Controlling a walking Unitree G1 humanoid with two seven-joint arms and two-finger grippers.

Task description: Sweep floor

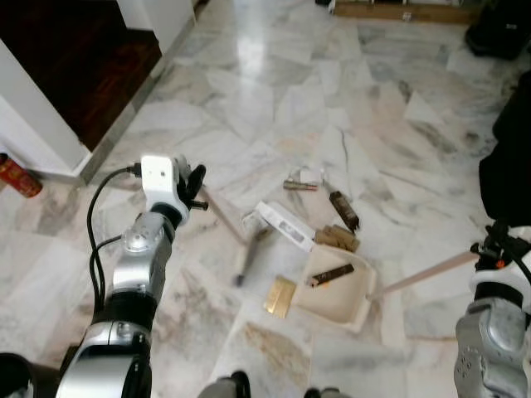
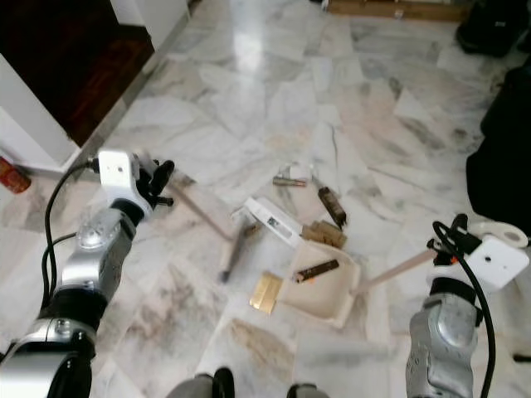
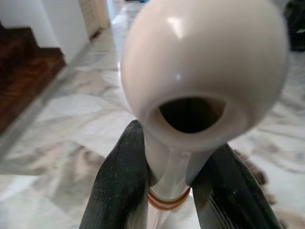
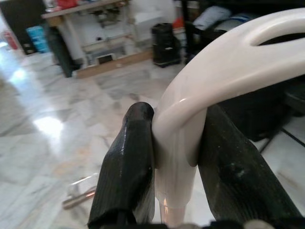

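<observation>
So the left gripper (image 3: pixel 174 186) is clamped on the top end of the broom handle (image 1: pixel 217 209), which slants down to the broom head (image 1: pixel 249 253) on the marble floor (image 1: pixel 274 91). The right gripper (image 4: pixel 176 181) is squeezing the looped handle of the dustpan (image 1: pixel 342 296), which sits flat on the floor just right of the broom head. One brown wrapper (image 1: pixel 332 275) is lying in the pan, a gold packet (image 1: pixel 280 296) is just beside its left edge, and a white box (image 1: pixel 284 225) plus more brown bits (image 1: pixel 343 211) are scattered right behind it.
</observation>
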